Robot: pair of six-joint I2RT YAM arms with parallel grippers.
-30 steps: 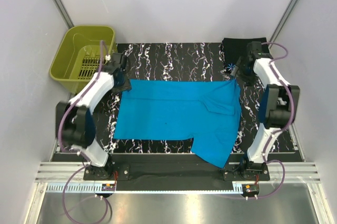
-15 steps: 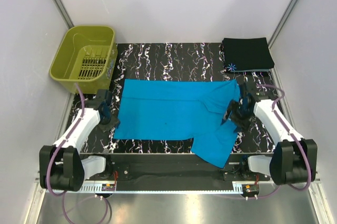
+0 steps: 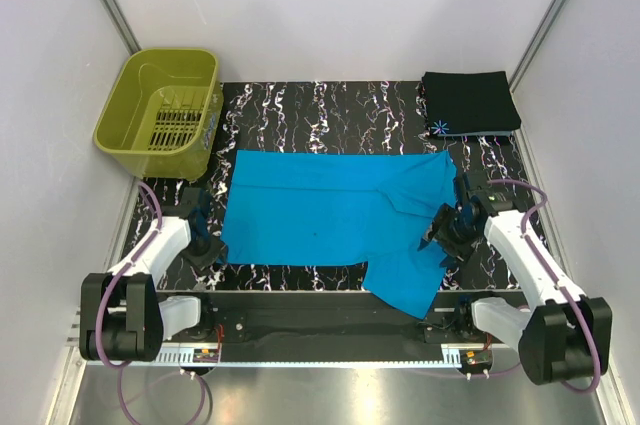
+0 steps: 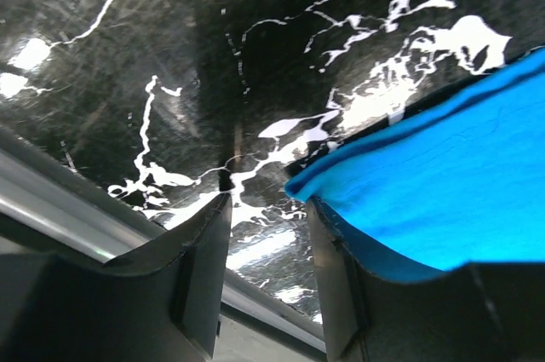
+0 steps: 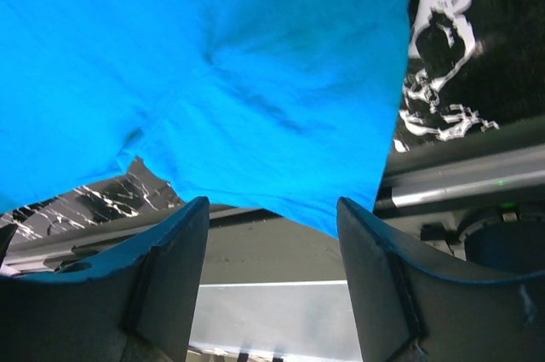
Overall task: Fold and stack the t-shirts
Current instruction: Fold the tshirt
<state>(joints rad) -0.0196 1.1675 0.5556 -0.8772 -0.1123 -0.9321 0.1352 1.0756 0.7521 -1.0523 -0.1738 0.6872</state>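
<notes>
White walls enclose a table covered by a black mat with white marble veining (image 3: 330,105). A silver slotted aluminium rail (image 3: 330,340) runs along its near edge. An olive-green plastic basket with a slotted floor (image 3: 140,80) sits at the far-left corner, partly off the mat.

The plain bright turquoise-blue short-sleeved t-shirt (image 3: 330,210) lies spread open across the middle of the mat. Most of it is flat, with a creased fold towards its right side. One flap at the near right reaches down to the near edge of the table.

The black t-shirt (image 3: 470,103) lies folded into a neat rectangle at the far-right corner, well apart from the blue one. Its small blue-white starburst mark (image 3: 438,128) shows at its near-left corner.

The left gripper (image 3: 210,245) sits low over the mat at the blue shirt's near-left corner. In the left wrist view its fingers (image 4: 204,277) are spread apart and grip nothing, and the shirt's corner (image 4: 443,200) lies just beside the right-hand one.

The right gripper (image 3: 440,235) hangs above the shirt's right side, near the fold. In the right wrist view its jaws are wide apart and empty (image 5: 271,209), with blue cloth (image 5: 213,64) filling the view beyond them.
</notes>
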